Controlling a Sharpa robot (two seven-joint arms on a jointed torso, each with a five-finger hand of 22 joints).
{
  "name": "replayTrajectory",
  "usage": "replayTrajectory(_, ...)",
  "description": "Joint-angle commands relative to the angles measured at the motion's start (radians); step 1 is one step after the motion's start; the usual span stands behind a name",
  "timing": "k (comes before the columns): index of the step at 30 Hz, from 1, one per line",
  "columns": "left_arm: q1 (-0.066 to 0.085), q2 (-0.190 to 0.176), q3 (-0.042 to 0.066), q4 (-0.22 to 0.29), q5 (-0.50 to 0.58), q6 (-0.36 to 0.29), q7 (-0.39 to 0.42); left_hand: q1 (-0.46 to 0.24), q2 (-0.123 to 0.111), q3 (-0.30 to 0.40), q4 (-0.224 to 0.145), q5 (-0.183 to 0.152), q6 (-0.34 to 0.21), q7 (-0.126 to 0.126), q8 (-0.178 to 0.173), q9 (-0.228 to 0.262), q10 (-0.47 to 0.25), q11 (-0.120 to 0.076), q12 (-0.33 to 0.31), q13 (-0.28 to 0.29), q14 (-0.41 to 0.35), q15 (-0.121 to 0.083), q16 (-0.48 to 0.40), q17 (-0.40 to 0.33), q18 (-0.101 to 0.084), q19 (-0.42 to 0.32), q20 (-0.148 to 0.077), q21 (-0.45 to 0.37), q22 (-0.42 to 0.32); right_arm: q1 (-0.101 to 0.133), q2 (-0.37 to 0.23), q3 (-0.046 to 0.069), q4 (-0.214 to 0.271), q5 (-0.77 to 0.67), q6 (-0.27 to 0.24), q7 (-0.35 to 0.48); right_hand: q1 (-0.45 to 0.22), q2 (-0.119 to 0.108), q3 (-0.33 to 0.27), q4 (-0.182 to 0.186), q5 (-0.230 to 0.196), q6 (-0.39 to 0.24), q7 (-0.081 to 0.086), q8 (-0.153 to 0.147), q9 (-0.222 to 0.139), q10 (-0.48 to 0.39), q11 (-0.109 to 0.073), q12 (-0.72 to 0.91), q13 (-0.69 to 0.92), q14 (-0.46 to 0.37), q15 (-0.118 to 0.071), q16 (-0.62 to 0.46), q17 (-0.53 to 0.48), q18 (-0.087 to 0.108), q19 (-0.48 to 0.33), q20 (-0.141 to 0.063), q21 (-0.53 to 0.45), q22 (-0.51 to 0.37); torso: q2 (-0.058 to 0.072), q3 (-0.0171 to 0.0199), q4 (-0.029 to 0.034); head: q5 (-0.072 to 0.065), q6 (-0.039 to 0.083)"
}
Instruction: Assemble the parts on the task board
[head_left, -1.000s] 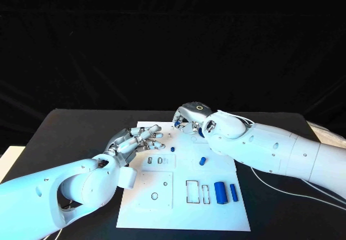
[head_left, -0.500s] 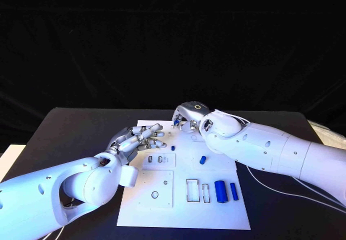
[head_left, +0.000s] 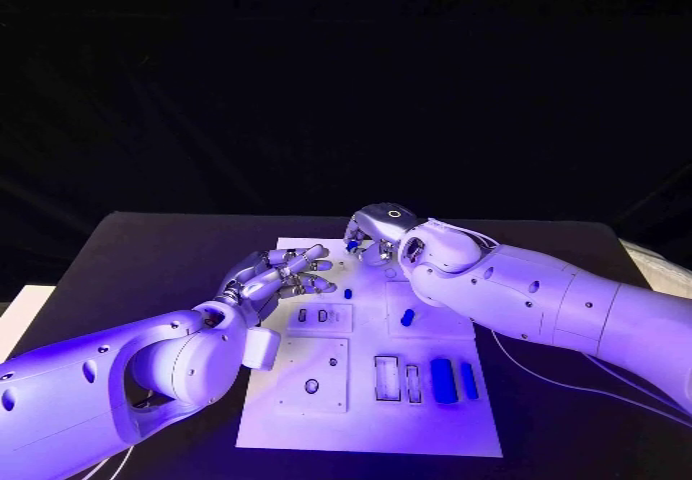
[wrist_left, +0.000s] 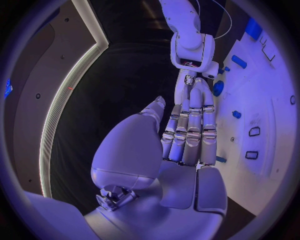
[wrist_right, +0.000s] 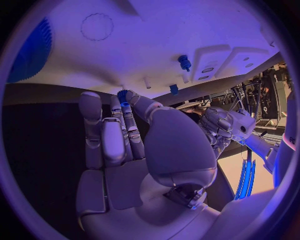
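The white task board (head_left: 368, 425) lies mid-table. My right hand (head_left: 372, 238) hovers at the board's far edge, pinching a small blue toothed part (wrist_right: 123, 94) in its fingertips; the same part (head_left: 351, 243) peeks out at the hand's left side. My left hand (head_left: 281, 276) is over the board's far left with fingers stretched out and nothing in them; the left wrist view has these fingers (wrist_left: 189, 135) pointing toward the right hand (wrist_left: 195, 70). A blue peg (head_left: 348, 294) stands just right of the left fingertips.
A small blue piece (head_left: 407, 318) lies mid-board, and two blue blocks (head_left: 441, 381) (head_left: 469, 380) lie beside rectangular slots (head_left: 387, 378) near the right edge. A large blue gear (wrist_right: 30, 50) sits on the board by the right hand. Black tabletop (head_left: 159, 270) surrounds the board.
My left hand has stayed still. The right hand stays at the board's far edge with the blue part.
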Motion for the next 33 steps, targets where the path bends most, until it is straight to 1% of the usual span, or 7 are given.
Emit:
replayTrajectory(1,0.001,0.003,0.001,-0.001,0.001,0.022,0.003,0.006,0.005,0.0,-0.007,0.004,0.0,0.001,0.0,0.002,-0.004,-0.001,0.007,-0.001,-0.006,0.002,-0.006,-0.001,0.002,-0.007,-0.001,-0.003,-0.001,-0.002,0.001,0.0,0.005,-0.003,0.017,0.012,0.002,-0.001,-0.001,0.006,0.003,-0.005,0.004,-0.005,0.001,0.011,-0.018,0.004,0.01,0.037,0.004,0.004,0.001,-0.009,0.0,0.004,0.005,0.001,0.0,-0.0003,-0.0006,0.001,-0.001)
replayTrajectory(7,0.001,0.005,0.001,-0.003,0.002,0.023,0.003,0.007,0.005,0.001,-0.008,0.004,0.0,0.001,-0.001,0.002,-0.005,0.0,0.007,-0.002,-0.006,0.002,-0.007,-0.002,0.002,-0.007,-0.001,-0.003,-0.001,-0.003,0.007,0.0,0.001,-0.004,0.019,0.01,0.001,-0.002,-0.002,0.007,0.004,-0.005,0.004,-0.005,0.001,0.011,-0.018,0.004,0.01,0.037,0.004,0.003,0.001,-0.009,0.0,0.004,0.005,0.001,0.0,-0.0011,0.0001,0.0,-0.001)
replayTrajectory(10,0.001,0.006,0.001,-0.003,0.003,0.023,0.003,0.007,0.005,0.001,-0.008,0.004,0.0,0.001,-0.001,0.002,-0.005,0.0,0.007,-0.002,-0.006,0.002,-0.007,-0.002,0.002,-0.007,-0.001,-0.003,-0.001,-0.003,0.014,0.0,-0.007,-0.016,0.021,-0.002,-0.002,-0.005,-0.005,0.008,0.004,-0.007,0.004,-0.006,0.001,0.009,-0.017,0.003,0.01,0.037,0.005,0.004,0.001,-0.009,-0.001,0.004,0.006,0.002,0.0,-0.0009,0.0021,0.0,-0.001)
replayTrajectory(25,0.001,0.009,0.001,-0.002,0.004,0.027,0.003,0.007,0.005,0.001,-0.008,0.004,0.0,0.001,-0.001,0.002,-0.005,0.0,0.007,-0.002,-0.006,0.002,-0.007,-0.002,0.002,-0.007,-0.001,-0.003,-0.001,-0.004,0.041,0.0,-0.033,-0.039,0.039,-0.051,-0.016,-0.012,-0.013,0.019,0.004,-0.027,0.011,-0.021,-0.002,-0.017,-0.009,-0.004,0.004,0.036,0.012,0.008,0.002,-0.008,-0.01,0.008,0.008,-0.001,0.001,-0.0011,0.0012,0.007,-0.003)
replayTrajectory(28,0.001,0.009,0.001,-0.002,0.004,0.028,0.003,0.007,0.005,0.001,-0.008,0.004,0.0,0.001,-0.001,0.002,-0.005,0.0,0.007,-0.002,-0.006,0.002,-0.007,-0.002,0.002,-0.007,-0.001,-0.003,-0.001,-0.004,0.045,0.0,-0.037,-0.041,0.044,-0.054,-0.022,-0.021,-0.014,0.025,0.002,-0.051,0.021,-0.031,-0.007,-0.057,0.001,-0.006,-0.007,0.032,0.023,-0.001,-0.015,-0.006,-0.026,0.014,-0.003,-0.02,0.0,-0.001,0.0004,0.008,-0.003)
replayTrajectory(29,0.001,0.009,0.001,-0.002,0.004,0.028,0.003,0.007,0.005,0.001,-0.008,0.004,0.0,0.001,-0.001,0.002,-0.005,0.0,0.007,-0.002,-0.006,0.002,-0.007,-0.002,0.002,-0.007,-0.001,-0.003,-0.001,-0.004,0.045,0.0,-0.038,-0.041,0.047,-0.054,-0.029,-0.031,-0.016,0.027,0.0,-0.07,0.028,-0.033,-0.011,-0.101,0.011,-0.003,-0.017,0.023,0.033,-0.023,-0.045,-0.002,-0.047,0.021,-0.023,-0.051,0.0,-0.0012,0.0003,0.008,-0.003)
replayTrajectory(33,0.001,0.009,0.001,-0.002,0.004,0.028,0.002,0.007,0.005,0.001,-0.008,0.004,0.0,0.001,-0.001,0.002,-0.005,0.0,0.007,-0.002,-0.006,0.002,-0.007,-0.002,0.002,-0.007,-0.001,-0.003,-0.001,-0.004,0.044,0.0,-0.037,-0.037,0.05,-0.051,-0.033,-0.051,-0.035,0.03,-0.002,-0.115,0.036,-0.033,-0.021,-0.201,0.03,-0.004,-0.02,0.003,0.049,-0.07,-0.111,0.007,-0.084,0.036,-0.057,-0.097,0.001,-0.0007,-0.0002,0.008,-0.004)
